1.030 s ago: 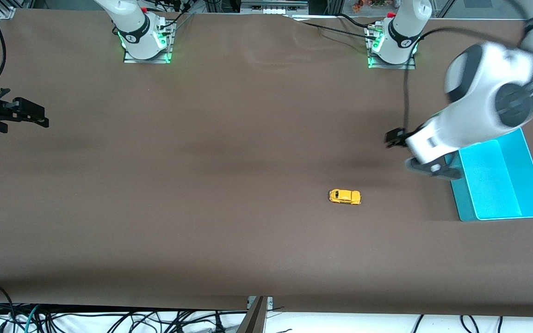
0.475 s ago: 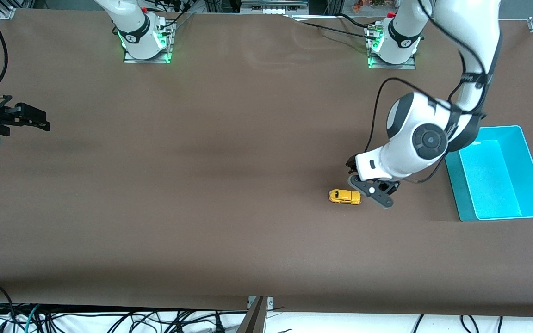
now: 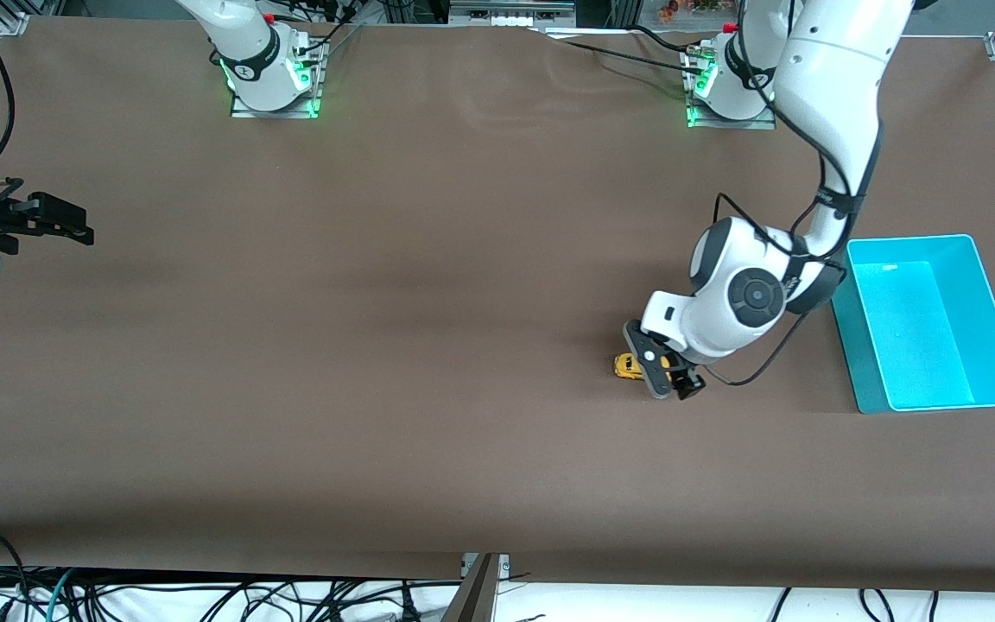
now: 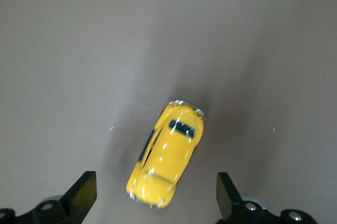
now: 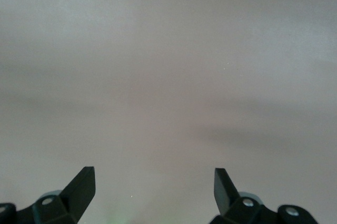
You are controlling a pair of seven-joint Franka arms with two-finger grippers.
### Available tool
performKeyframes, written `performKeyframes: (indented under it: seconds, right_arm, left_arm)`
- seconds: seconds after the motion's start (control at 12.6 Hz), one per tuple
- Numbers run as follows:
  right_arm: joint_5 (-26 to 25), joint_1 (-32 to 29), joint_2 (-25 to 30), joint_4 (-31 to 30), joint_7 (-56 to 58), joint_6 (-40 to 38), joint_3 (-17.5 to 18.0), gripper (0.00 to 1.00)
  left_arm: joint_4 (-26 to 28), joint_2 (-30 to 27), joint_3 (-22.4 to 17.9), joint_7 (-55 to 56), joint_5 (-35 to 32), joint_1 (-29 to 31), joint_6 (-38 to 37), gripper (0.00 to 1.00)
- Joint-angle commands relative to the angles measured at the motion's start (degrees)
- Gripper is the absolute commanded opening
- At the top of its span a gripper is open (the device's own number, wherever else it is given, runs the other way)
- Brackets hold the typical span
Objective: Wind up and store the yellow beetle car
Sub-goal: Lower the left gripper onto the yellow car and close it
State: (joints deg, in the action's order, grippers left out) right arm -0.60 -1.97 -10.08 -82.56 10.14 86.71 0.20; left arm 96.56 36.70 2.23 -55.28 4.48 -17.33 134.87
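In the front view we see the left tool [image 3: 668,380] low over the yellow car [image 3: 627,366], which stands on the brown worktop [image 3: 428,259] near the turquoise bin [image 3: 929,321], toward the left arm's end. The right tool [image 3: 48,218] waits at the right arm's end.

In the left wrist view its fingers [image 4: 81,195] stand wide, the car [image 4: 166,153] between them, untouched.

In the right wrist view the fingers [image 5: 81,184] are wide, over bare worktop [image 5: 168,77].
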Motion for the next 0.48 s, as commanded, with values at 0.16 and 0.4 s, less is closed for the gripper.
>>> performKeyframes:
  seconds: [0.16, 0.4]
  right_arm:
    - [-0.1, 0.0, 0.5, -0.2, -0.5, 0.2, 0.2, 1.00]
    - [0.0, -0.1, 0.5, -0.2, -0.6, 0.3, 0.2, 1.00]
  left_arm:
    - [-1.2, 3.6, -2.2, -10.1, -2.4, -2.0, 3.7, 1.00]
    - [-1.2, 4.3, -3.1, -12.4, -2.5, -2.6, 4.8, 1.00]
